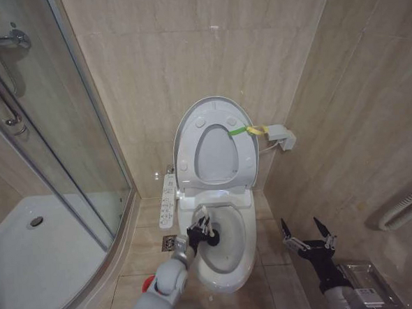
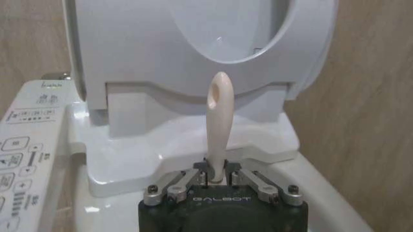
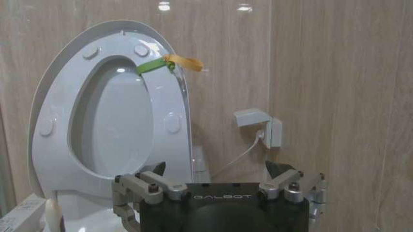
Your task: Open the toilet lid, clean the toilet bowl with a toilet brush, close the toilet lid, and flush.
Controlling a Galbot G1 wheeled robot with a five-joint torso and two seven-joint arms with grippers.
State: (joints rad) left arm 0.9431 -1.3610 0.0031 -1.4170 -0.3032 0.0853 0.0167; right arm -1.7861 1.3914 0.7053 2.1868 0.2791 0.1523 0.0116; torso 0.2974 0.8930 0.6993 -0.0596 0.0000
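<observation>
The toilet lid (image 1: 216,152) stands raised against the back wall with the ring seat in front of it and a yellow-green strap (image 1: 250,130) at its edge. The toilet bowl (image 1: 252,244) lies uncovered below. My left gripper (image 1: 200,232) hangs over the bowl's left-hand part, shut on the toilet brush's thin white handle (image 2: 218,116), which points up towards the lid (image 2: 226,24). The brush's lower end dips into the bowl, and I cannot tell it apart from the gripper. My right gripper (image 1: 305,230) waits open to the right of the bowl, facing the lid (image 3: 119,121) and strap (image 3: 173,63).
A control strip (image 1: 168,199) runs along the toilet's left side. A glass shower enclosure (image 1: 72,135) stands at the left, and a red round cup (image 1: 149,283) peeks out beside my left arm. A wall box (image 1: 282,137) with a cable sits right of the lid. Tiled walls close in behind and on the right.
</observation>
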